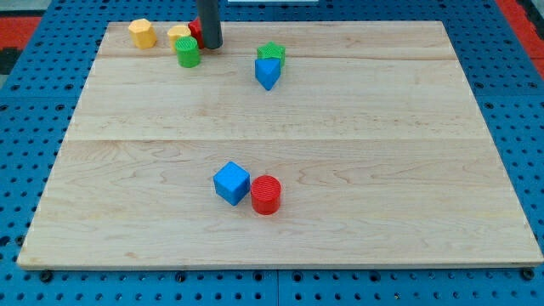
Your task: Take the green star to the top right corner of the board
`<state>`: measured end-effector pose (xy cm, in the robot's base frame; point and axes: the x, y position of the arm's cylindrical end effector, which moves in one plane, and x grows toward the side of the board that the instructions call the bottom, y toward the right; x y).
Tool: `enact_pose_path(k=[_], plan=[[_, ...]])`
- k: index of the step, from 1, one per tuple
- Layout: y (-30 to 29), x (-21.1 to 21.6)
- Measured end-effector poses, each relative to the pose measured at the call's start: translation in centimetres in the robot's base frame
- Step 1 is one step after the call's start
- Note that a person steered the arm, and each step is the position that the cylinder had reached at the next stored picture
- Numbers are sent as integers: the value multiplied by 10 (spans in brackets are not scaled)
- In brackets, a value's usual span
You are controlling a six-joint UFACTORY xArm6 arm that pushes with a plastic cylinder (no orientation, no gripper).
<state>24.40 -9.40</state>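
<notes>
The green star [272,53] lies near the view's top, a little left of centre, touching a blue block [267,73] just below it. My tip [210,45] is at the view's top left, well to the left of the green star. It stands next to a green cylinder [188,53], a yellow block [178,35] and a red block [195,28] that the rod partly hides.
A yellow hexagonal block [143,33] sits at the top left. A blue cube [231,183] and a red cylinder [266,195] touch each other below the centre. The wooden board [408,153] lies on a blue perforated base.
</notes>
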Motion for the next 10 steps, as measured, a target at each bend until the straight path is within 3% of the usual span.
enact_pose_path(k=[3, 4, 5, 6, 7, 9, 10], plan=[[48, 17], [82, 38], [161, 38], [203, 51], [212, 85], [254, 28], [244, 56]])
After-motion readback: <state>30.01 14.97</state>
